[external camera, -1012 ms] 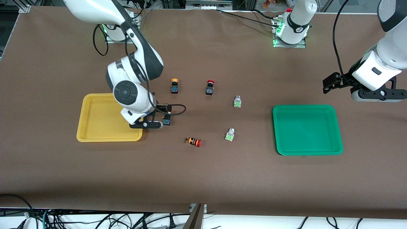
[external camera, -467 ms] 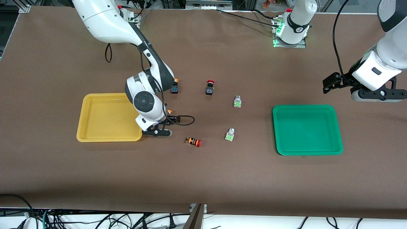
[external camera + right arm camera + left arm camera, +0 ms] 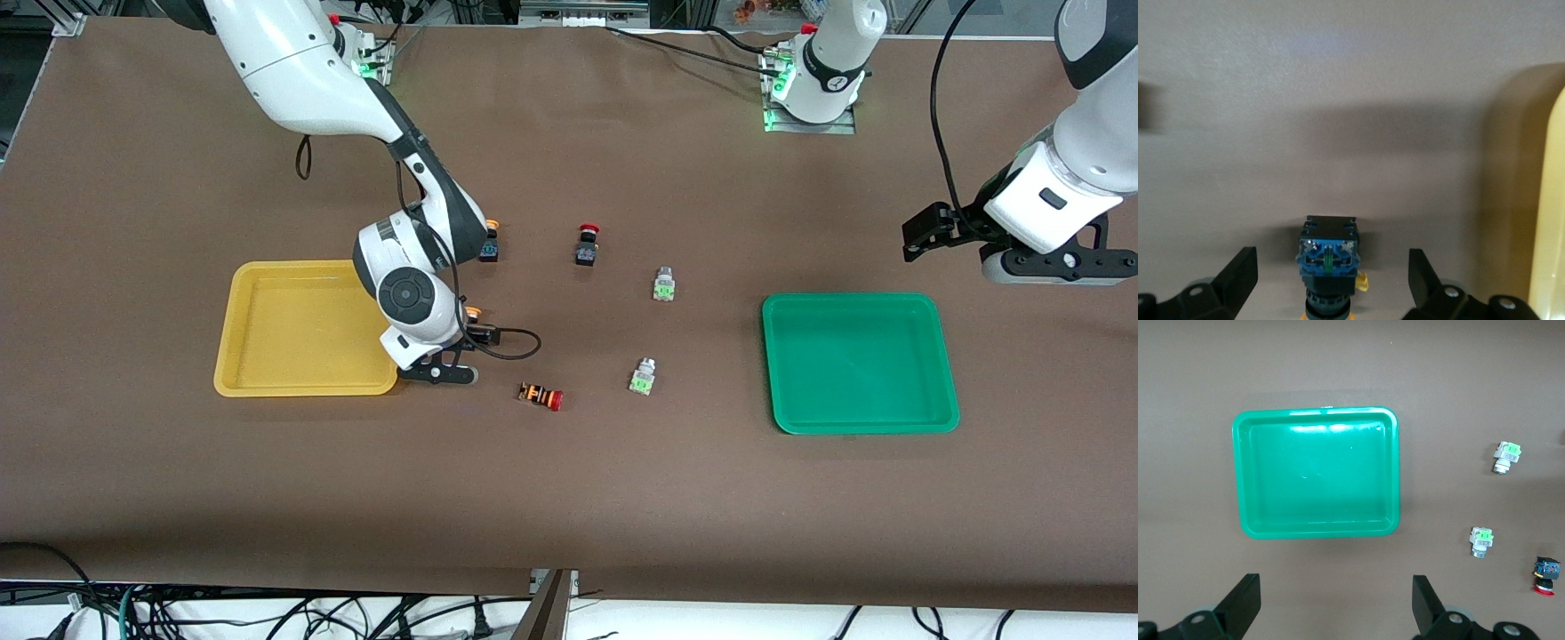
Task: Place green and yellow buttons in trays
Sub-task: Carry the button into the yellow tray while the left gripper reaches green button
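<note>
My right gripper (image 3: 437, 373) is open beside the yellow tray (image 3: 267, 327). In the right wrist view a yellow-capped button (image 3: 1328, 263) lies on the table between its spread fingers, and the gripper (image 3: 1331, 288) is not closed on it. In the front view only this button's orange cap (image 3: 474, 313) shows. A second yellow-capped button (image 3: 489, 242) is half hidden by the right arm. Two green-faced switches (image 3: 663, 283) (image 3: 642, 376) lie near the table's middle. The green tray (image 3: 858, 363) is empty. My left gripper (image 3: 1058, 265) waits, open, over the table beside the green tray (image 3: 1317, 480).
A black button with a red cap (image 3: 587, 244) stands near the middle. A red-capped button with an orange-striped body (image 3: 540, 396) lies nearer the front camera, close to my right gripper. The left wrist view shows both switches (image 3: 1506, 457) (image 3: 1481, 541).
My right gripper has moved from the yellow tray's edge toward the left arm's end and come down around the yellow-capped button. The left arm has not moved.
</note>
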### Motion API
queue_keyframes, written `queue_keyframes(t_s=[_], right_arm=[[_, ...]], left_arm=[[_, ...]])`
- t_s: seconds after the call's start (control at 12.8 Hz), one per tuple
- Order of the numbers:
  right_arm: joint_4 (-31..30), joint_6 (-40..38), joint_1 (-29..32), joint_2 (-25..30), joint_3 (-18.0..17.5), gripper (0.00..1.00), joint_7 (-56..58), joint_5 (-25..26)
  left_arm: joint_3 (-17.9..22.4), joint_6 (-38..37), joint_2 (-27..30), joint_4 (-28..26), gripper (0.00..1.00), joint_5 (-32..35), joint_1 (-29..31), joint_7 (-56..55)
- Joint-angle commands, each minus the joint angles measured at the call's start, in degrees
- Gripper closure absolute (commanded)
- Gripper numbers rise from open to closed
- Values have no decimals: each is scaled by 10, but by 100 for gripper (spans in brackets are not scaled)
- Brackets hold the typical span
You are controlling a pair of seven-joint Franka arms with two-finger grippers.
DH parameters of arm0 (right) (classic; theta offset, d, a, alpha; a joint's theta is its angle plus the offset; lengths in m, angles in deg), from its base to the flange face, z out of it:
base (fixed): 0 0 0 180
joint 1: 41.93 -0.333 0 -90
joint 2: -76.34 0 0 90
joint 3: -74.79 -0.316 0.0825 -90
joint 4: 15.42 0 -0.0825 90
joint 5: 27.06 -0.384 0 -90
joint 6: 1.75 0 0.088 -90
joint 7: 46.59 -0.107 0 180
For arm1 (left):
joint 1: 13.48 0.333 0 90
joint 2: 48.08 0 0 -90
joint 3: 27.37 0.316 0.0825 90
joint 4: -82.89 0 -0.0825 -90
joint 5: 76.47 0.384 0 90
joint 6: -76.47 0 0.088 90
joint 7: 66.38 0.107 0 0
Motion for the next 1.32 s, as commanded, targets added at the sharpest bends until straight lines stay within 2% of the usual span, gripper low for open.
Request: queue_keyframes(t_s=[0.0,0.08,0.23,0.31,0.54,0.7,0.86,1.09,1.25], right_arm=[[-2,17,-3,-11,0,1,-14,12],[-2,25,-3,-16,0,18,-12,12],[1,26,-3,-19,0,82,-10,11],[2,25,-2,-16,0,100,-4,11],[6,4,7,5,1,100,3,11],[30,-76,27,30,2,100,50,11],[34,-127,60,47,9,100,130,12],[31,-192,73,55,76,100,264,11],[17,-196,74,54,120,100,330,11]], left_arm=[[-3,1,9,-4,0,12,0,6],[-3,1,9,-4,0,12,0,6],[-3,1,9,-4,0,11,0,6],[-3,1,8,-4,0,10,0,9],[-2,2,2,-4,0,10,-1,12],[-3,3,-5,-4,0,9,-3,12],[-3,3,-25,-4,0,11,-31,10],[-3,12,-69,-4,0,0,-64,5],[-3,70,-125,-11,0,-9,-119,-50]])
